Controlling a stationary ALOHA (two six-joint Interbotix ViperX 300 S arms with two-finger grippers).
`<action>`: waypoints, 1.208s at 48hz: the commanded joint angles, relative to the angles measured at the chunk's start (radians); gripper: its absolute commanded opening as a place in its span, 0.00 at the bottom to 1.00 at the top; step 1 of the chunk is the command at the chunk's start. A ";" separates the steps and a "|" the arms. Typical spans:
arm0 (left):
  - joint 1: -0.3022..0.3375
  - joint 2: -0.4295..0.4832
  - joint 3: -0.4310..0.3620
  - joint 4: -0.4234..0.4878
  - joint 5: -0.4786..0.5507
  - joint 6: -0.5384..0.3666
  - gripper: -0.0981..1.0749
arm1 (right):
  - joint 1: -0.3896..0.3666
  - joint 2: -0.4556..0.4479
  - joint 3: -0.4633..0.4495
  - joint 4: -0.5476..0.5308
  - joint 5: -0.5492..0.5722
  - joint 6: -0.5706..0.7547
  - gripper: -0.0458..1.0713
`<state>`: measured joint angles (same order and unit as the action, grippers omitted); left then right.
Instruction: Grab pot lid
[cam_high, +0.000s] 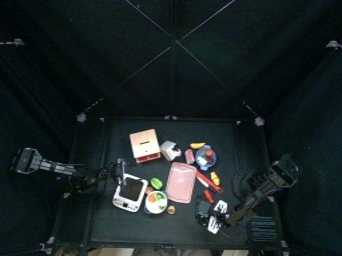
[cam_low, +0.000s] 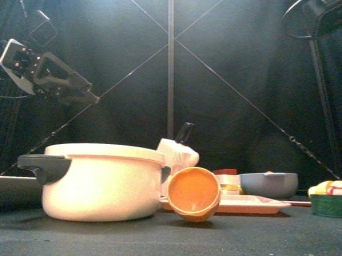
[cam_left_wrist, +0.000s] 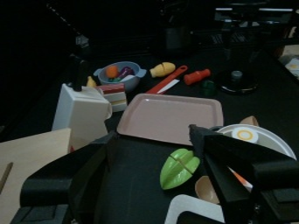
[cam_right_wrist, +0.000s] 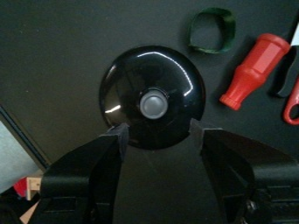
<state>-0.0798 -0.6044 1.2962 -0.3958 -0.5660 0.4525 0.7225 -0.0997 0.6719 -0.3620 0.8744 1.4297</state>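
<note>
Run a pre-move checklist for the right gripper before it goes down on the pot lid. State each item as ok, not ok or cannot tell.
1. Right gripper open: ok, its jaws stand wide apart.
2. Black pot lid in sight: ok, it lies flat on the table with its grey knob facing up.
3. Gripper lined up with the lid: ok, the knob sits between the two jaws in the right wrist view.
4. Room around the lid: ok, the green ring and the red handle lie apart from its rim.
5. Contact with the lid: cannot tell how far above it the gripper is.
6. Left gripper out of the way: ok, it points at the pink tray, elsewhere on the table.
</note>
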 joint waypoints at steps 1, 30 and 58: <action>0.000 0.002 -0.023 0.003 -0.006 0.002 0.93 | 0.002 0.020 -0.025 -0.003 -0.009 -0.002 0.85; 0.000 0.002 -0.017 0.002 -0.006 0.003 0.93 | -0.023 0.101 -0.021 -0.057 -0.084 -0.005 0.85; 0.000 0.002 -0.015 0.002 -0.006 0.003 0.93 | -0.037 0.107 0.028 -0.048 -0.179 -0.003 0.84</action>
<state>-0.0782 -0.6044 1.2947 -0.3958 -0.5676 0.4571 0.6888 0.0230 0.7041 -0.4126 0.6964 1.4281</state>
